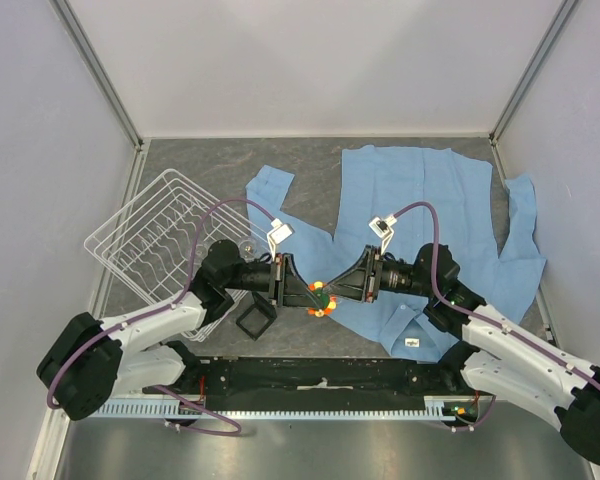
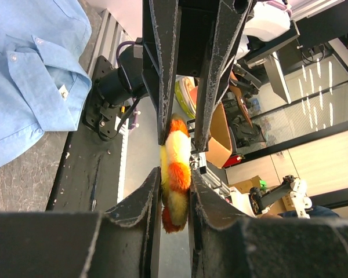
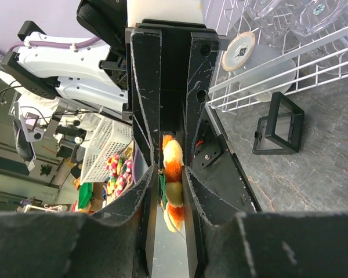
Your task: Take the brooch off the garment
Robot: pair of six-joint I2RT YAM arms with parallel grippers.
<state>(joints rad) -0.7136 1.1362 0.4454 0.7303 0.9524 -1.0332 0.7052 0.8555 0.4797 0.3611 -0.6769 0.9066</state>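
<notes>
Round-petalled orange-yellow brooch (image 1: 321,297), pinched by left end effector (image 2: 175,180) and right end effector (image 3: 171,174)

Top camera looks down from behind; wrist cameras face each other, sharing the brooch (image 2: 175,168) close up.

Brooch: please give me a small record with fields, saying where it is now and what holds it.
brooch: in the air between both grippers, apparently free of the cloth
garment: spread on the table
left gripper: shut on the brooch
right gripper: jaws around the brooch, contact unclear
nearby: wire rack, black square frame
</notes>
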